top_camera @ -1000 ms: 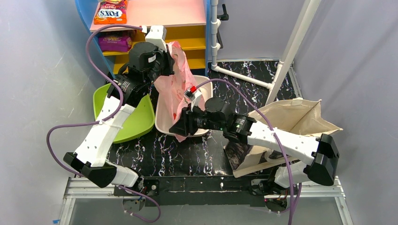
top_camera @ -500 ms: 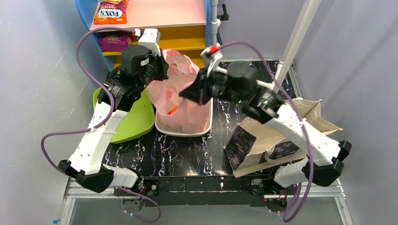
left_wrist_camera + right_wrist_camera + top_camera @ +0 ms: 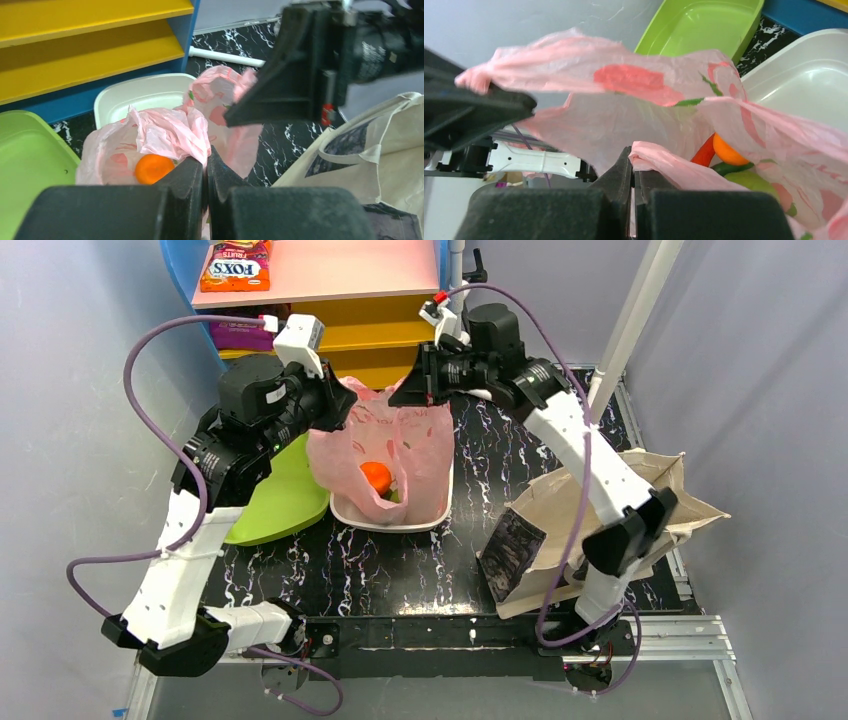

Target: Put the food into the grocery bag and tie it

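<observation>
We have swung our right tool (image 3: 418, 390) from low at the near edge of the white tray (image 3: 441, 512) up toward the shelf (image 3: 375, 318) and drawn our left tool (image 3: 343, 403) a little toward the near side, spreading the pink bag (image 3: 405, 438) between them and baring the orange fruit (image 3: 376, 478).

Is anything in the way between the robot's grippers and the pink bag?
No, nothing visible is in the way. The left gripper and the right gripper are each shut right on the plastic of the pink bag. The orange fruit sits inside it.
</observation>
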`<state>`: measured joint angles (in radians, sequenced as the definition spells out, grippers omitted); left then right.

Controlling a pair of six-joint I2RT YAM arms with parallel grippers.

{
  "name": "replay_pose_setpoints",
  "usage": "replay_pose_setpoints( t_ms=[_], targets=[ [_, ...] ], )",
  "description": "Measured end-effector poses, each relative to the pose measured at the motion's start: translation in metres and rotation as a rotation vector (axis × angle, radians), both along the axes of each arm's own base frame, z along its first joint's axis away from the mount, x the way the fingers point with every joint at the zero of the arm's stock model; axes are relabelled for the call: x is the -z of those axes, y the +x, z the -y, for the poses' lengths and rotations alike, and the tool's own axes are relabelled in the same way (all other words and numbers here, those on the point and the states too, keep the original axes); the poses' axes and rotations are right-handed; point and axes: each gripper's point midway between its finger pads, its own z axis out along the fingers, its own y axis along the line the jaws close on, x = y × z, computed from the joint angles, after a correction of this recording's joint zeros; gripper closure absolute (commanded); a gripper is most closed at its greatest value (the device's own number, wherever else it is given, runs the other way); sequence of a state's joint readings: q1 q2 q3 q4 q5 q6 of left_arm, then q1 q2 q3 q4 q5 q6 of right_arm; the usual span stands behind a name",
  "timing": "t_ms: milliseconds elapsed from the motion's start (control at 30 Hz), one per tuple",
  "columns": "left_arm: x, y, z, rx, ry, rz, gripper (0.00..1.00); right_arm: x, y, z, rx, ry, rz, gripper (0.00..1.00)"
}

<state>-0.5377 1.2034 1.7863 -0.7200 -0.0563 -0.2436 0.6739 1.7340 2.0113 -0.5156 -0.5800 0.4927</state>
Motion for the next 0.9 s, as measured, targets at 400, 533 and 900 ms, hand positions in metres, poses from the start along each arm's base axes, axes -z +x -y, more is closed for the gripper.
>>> replay_pose_setpoints(
  t_ms=[400, 533, 900],
  targets=[
    [0.028, 0.004, 0.008, -0.074, -0.262, -0.004, 1.00, -0.075, 0.048, 0.026, -0.094, 0.231, -0.072, 0.99],
    [0.008, 0.005, 0.010, -0.096, -0.406, 0.040, 1.00, -0.088, 0.053, 0.040, -0.121, 0.279, -0.103, 0.99],
    [-0.020, 0.018, 0.039, -0.066, -0.671, 0.016, 1.00, -0.074, 0.092, 0.049, -0.150, 0.318, -0.214, 0.99]
  ],
)
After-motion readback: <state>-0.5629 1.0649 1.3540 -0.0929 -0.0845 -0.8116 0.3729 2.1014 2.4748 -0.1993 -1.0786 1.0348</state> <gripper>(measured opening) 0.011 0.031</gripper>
